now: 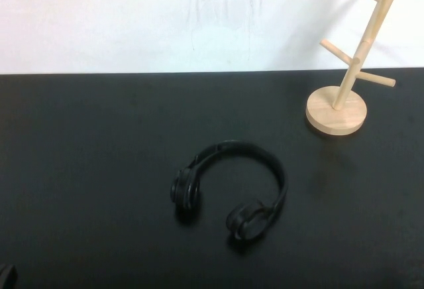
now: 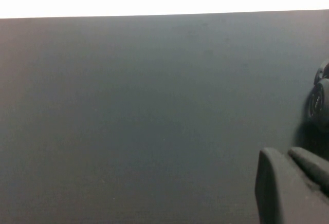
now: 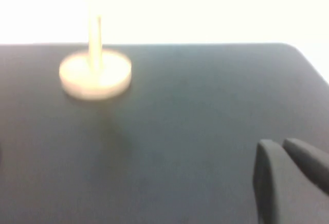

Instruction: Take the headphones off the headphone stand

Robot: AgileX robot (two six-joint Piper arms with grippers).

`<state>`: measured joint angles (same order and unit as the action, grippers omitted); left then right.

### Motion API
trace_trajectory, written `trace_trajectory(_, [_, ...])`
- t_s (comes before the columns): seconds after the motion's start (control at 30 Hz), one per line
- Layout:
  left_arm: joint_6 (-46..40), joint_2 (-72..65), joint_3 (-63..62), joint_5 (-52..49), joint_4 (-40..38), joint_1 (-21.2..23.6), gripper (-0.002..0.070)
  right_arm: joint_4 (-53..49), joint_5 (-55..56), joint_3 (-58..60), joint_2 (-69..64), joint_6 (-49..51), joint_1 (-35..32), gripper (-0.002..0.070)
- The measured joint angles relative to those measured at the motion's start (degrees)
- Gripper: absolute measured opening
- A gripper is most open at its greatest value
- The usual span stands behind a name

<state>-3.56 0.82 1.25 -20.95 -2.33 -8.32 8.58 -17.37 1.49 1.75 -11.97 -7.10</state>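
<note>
The black headphones (image 1: 232, 189) lie flat on the black table (image 1: 99, 143), off the stand, headband arched toward the back and both ear cups toward the front. The light wooden headphone stand (image 1: 344, 83) stands empty at the back right. My left gripper (image 2: 285, 153) is parked low at the front left; only a bit of it shows in the high view (image 1: 5, 277). It is shut and empty, with one ear cup (image 2: 320, 100) ahead of it. My right gripper (image 3: 280, 144) is shut and empty, out of the high view, with the stand's base (image 3: 95, 75) well ahead of it.
A white wall (image 1: 165, 17) runs behind the table's far edge. The table's right corner (image 3: 288, 47) shows in the right wrist view.
</note>
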Motion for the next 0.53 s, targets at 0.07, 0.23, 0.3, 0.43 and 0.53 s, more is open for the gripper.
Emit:
trace_trajectory(0.07, [0.00,0.00,0.00,0.00,0.00,0.00,-0.0004,-1.96,-2.50,0.00,0.40,0.45,0.19,-0.0007])
trace_trajectory(0.23, [0.00,0.00,0.00,0.00,0.00,0.00,-0.0004,-3.29,-2.39,0.00,0.42,2.23,3.14,-0.0007])
trace_trajectory(0.3, [0.00,0.00,0.00,0.00,0.00,0.00,-0.0004,-3.38,-2.39,0.00,0.42,2.28,3.67,-0.0007])
trace_trajectory(0.43, [0.00,0.00,0.00,0.00,0.00,0.00,-0.0004,-3.65,-2.39,0.00,0.42,2.16,3.67,-0.0007])
trace_trajectory(0.53, [0.00,0.00,0.00,0.00,0.00,0.00,-0.0004,-3.65,-2.39,0.00,0.42,2.16,3.67,-0.0007])
